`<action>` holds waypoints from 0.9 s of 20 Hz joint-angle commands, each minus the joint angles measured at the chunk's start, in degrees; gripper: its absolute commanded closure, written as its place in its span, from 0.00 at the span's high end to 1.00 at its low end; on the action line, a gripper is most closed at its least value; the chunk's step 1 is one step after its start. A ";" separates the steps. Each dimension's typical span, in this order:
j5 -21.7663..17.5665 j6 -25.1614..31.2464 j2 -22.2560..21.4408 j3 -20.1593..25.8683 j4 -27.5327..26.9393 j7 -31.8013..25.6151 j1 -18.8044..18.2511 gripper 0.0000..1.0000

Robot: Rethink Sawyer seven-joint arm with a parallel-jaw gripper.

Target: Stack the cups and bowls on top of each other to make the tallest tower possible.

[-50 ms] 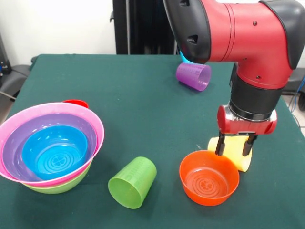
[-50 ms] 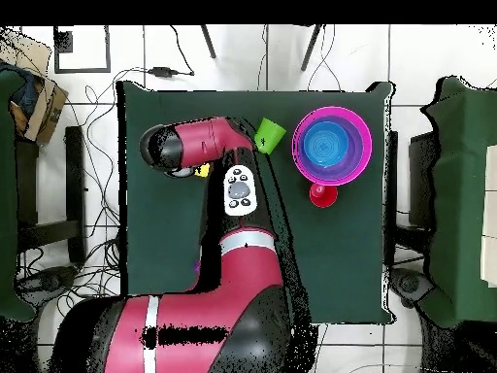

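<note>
The gripper [image 1: 233,144] hangs low with jaws spread at the toppled yellow cup [image 1: 234,151] beside the orange bowl [image 1: 208,177], seemingly lined up to grab it for the tower [image 1: 50,145] across the bench [image 1: 143,109].
</note>
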 commanded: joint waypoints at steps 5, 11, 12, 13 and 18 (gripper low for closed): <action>0.39 0.32 -6.43 1.81 6.31 0.76 -2.64 1.00; 0.02 1.90 -8.16 2.85 7.23 -2.61 -5.15 1.00; -0.10 2.00 -8.15 3.03 7.14 -2.96 -5.44 1.00; -0.26 1.77 -7.90 3.29 7.01 -3.23 -5.70 1.00; -1.02 -0.61 -7.01 4.04 7.76 -3.00 -6.62 1.00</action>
